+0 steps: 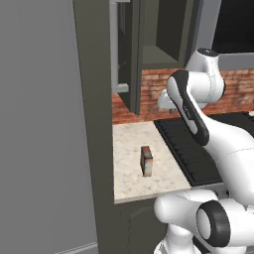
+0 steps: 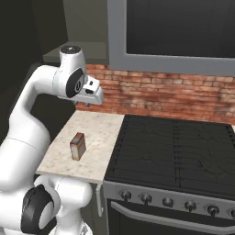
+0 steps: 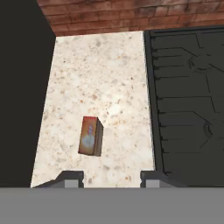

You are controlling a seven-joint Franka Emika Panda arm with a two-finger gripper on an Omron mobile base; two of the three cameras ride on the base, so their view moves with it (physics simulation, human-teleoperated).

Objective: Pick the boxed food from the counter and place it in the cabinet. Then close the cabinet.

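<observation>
Nothing of the task looks done yet. The box [image 3: 90,136] stands upright on the counter [image 3: 113,78], alone near the middle of the slab, between the dark wall on one side and the stovetop [image 3: 188,100] on the other, touching neither. The gripper [image 3: 105,178] hangs high above it, looking down, with its 2 tips spread wide and nothing between them — the box lies just beyond the tip on the hand view's left, not centred in the gap. In the left base view the cabinet [image 1: 131,54] stands with its door swung out, so it is ready to receive the box. By my reading all of it is left: descend and grasp, lift to the cabinet shelf, release, then push the door shut — 4 moves, none begun.
</observation>
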